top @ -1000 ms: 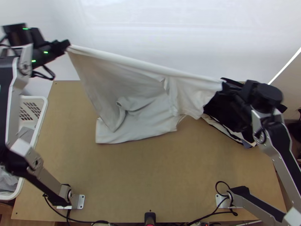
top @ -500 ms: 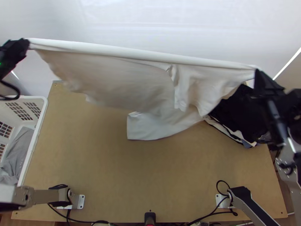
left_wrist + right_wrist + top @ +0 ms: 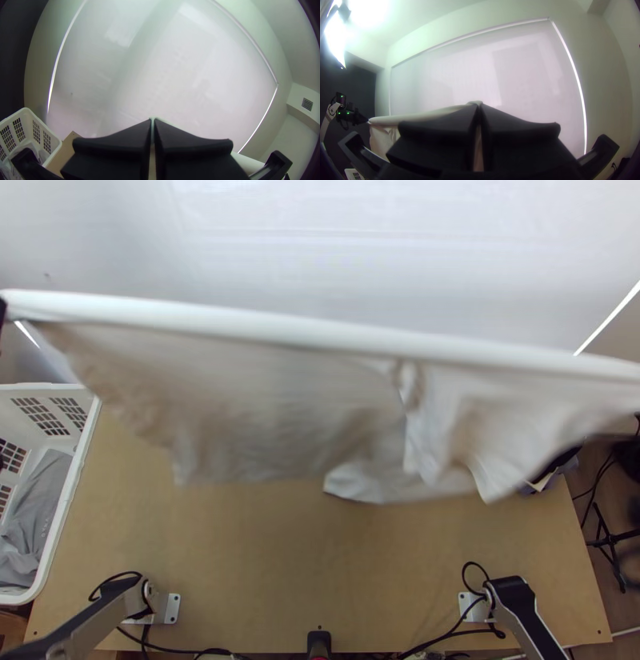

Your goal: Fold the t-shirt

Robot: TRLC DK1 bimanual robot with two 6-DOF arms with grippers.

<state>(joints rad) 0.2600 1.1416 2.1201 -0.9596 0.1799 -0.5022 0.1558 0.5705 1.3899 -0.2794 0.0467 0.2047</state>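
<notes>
The white cloth t-shirt hangs between the left tool and the right tool, each pinching its taut upper edge, with the light wooden table below them. It should handle light and floppy, best gripped at widely spaced edge points.

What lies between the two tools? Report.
The t-shirt, one edge stretched from the left tool to the right tool; see the right wrist view.

T-shirt drawn wider (clear across top view now), low corner shifted right.
</notes>
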